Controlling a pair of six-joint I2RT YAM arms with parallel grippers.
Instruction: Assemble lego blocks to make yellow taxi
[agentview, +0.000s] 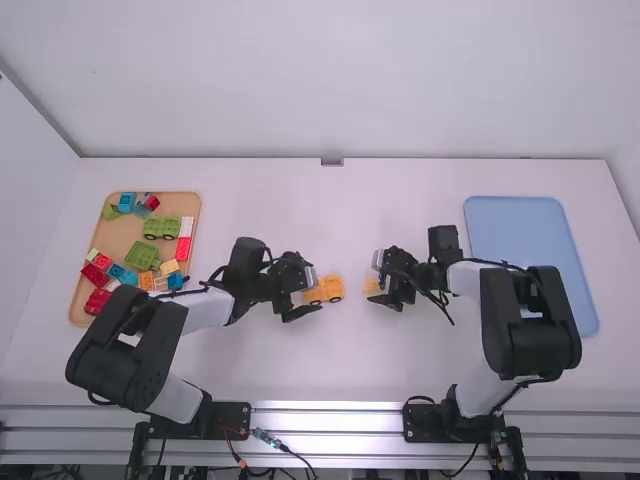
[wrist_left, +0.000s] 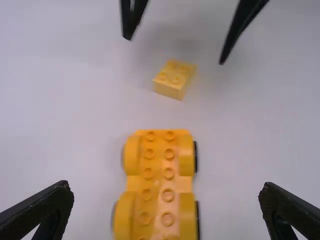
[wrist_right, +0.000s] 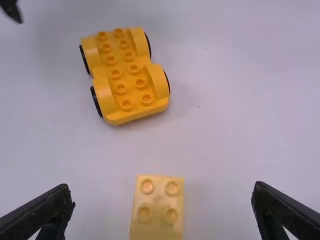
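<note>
Mid-way across the white table (agentview: 335, 365), yellow four-wheeled plastic base (wrist_right: 122, 75) and pale-yellow four-stud plastic block (wrist_right: 158, 220) sit apart, studs up, probably so base can be steadied for stacking, left end effector (wrist_left: 166, 186) and right end effector (wrist_right: 161, 187) both wide open, holding nothing.

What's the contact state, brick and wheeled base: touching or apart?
Apart. The right wrist view shows it: a strip of bare table lies between the wheeled base and the brick.
</note>
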